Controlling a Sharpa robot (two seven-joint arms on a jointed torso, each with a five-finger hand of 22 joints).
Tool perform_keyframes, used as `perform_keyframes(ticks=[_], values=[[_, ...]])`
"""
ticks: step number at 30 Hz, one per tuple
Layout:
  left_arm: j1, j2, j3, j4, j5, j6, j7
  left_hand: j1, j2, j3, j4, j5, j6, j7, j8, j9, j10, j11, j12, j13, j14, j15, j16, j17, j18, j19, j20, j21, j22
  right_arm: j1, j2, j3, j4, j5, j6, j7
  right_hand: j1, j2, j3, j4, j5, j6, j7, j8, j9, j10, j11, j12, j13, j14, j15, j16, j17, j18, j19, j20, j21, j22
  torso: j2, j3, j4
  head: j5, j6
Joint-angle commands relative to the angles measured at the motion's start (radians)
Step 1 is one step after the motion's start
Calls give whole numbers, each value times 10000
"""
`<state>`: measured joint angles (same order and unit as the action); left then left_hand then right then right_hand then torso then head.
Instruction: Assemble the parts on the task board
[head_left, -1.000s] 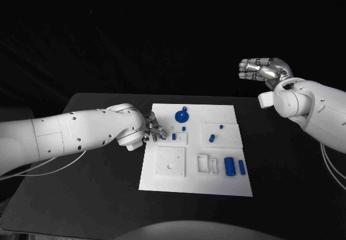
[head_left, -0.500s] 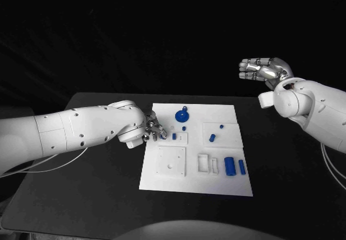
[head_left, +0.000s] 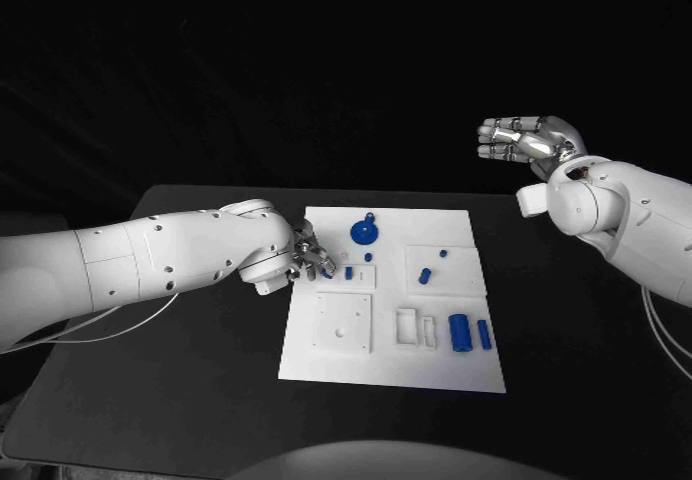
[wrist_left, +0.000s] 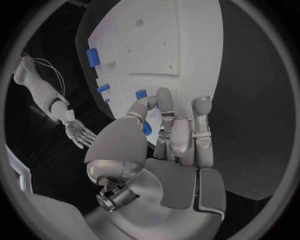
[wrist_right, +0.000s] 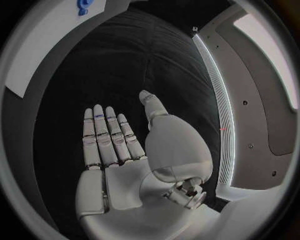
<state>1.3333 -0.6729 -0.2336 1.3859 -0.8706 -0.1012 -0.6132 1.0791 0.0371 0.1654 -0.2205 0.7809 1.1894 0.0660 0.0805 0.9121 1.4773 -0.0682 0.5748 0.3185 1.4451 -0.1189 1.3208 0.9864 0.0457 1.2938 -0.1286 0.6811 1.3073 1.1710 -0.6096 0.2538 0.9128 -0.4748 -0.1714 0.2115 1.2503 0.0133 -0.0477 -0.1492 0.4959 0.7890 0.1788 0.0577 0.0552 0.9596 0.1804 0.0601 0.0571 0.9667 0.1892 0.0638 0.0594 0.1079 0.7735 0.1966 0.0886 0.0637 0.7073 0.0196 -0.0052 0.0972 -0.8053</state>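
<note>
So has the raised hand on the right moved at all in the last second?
No. The right hand sits at the same spot above the table's far edge as before, held up and away from the board, holding nothing.

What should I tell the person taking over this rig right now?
Left hand: at the task board's left edge, fingers on a small blue part; whether it grips the part is unclear.
Right hand: raised beyond the table's far right corner, fingers apart, holding nothing.
Parts: blue round piece near the far edge, small blue pieces mid-board, blue cylinder near the right edge.
Done: cannot tell that anything is seated.
Left: place the remaining parts.
</note>
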Motion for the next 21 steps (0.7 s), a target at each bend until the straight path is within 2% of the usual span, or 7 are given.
perform_keyframes(ticks=[1, 10, 21], values=[[-67, 78, -55, -36, -90, 310, -166, 36, 123, 441, -419, 50, 1593, -1044, 61, 16, 383, -157, 77, 14, 74, 17, 69, 25, -25, -6, 11, 37, 355, -3, 9, 4, -1, -112, 184, 75, -11, 63, 11, -48, 36, -38, 48, -42, -17, -73, -13, -41, -13, -83, -2, -7, 12, -59, -74, -6, -31, -8, -5, 4, 1, -27, -40], [-42, 195, -54, -143, 8, 903, -261, 19, 132, 452, -429, 45, 1586, -1044, 68, 46, 381, -156, 90, 17, 77, 21, 91, 66, -31, -19, 11, 32, 353, -3, 10, 3, -6, -118, 202, 54, -25, 71, 8, -38, 49, -53, 50, -43, -18, -95, -9, -42, -15, -91, 0, -7, 12, -58, -77, -4, -30, -7, 0, 5, 12, -35, -43], [-37, 220, -56, -28, -125, 1036, -246, -8, 97, 424, -445, -56, 1566, -1043, 67, 99, 384, -150, 76, 9, 67, 21, 76, 61, -46, -56, 5, -7, 338, -3, 10, 3, 0, -119, 221, 52, -15, 64, 9, -47, 49, -53, 49, -42, -17, -84, -9, -41, -14, -96, -1, -7, 12, -57, -83, -3, -30, -8, -1, -8, 23, -60, -66]])
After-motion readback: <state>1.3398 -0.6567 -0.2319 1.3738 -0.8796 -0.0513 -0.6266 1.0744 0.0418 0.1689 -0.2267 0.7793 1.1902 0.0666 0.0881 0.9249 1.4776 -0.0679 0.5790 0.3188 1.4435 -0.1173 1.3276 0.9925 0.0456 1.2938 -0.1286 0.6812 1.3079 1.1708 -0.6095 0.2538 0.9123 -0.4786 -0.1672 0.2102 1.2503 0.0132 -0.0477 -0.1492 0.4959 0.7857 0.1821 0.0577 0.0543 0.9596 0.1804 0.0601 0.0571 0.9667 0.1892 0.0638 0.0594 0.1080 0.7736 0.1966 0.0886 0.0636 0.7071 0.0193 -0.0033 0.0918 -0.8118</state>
